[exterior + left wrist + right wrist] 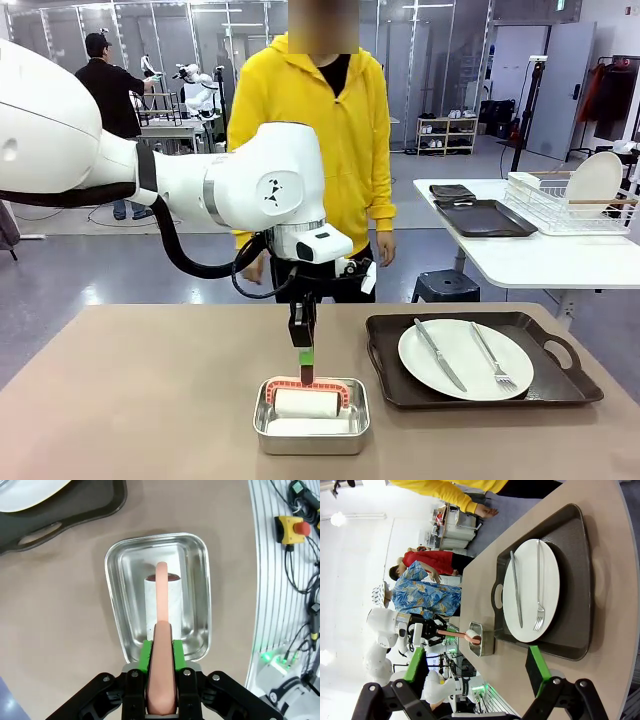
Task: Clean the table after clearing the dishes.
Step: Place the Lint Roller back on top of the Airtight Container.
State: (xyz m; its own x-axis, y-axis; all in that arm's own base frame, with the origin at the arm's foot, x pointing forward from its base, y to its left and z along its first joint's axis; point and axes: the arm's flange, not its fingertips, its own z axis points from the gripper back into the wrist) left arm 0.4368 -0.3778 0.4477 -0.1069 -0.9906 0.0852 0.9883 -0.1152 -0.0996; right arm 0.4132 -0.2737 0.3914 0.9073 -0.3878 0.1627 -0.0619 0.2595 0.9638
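Left wrist view: left tool (162, 652) clamped on a salmon-pink roller handle (161, 595) above a shiny steel rectangular pan (117, 605). To its right, well apart, the round white plate (465, 365) lies on a dark brown tray (560, 385) on the tan tabletop (130, 400), with a grey-floored hall (120, 270) beyond. The metal knife (440, 355) and fork (490, 355) run near-to-far, tines nearest. Right tool (476, 652): jaws apart.

Shiny steel pan (311, 443) by the near edge of the table (130, 400). Small white table (540, 262) off to the right, wire rack (545, 210) at its far right corner. Dark stool (447, 286) under its left edge. Person in a yellow top (312, 130) standing past the far edge. Yellow box with a red button (292, 530).
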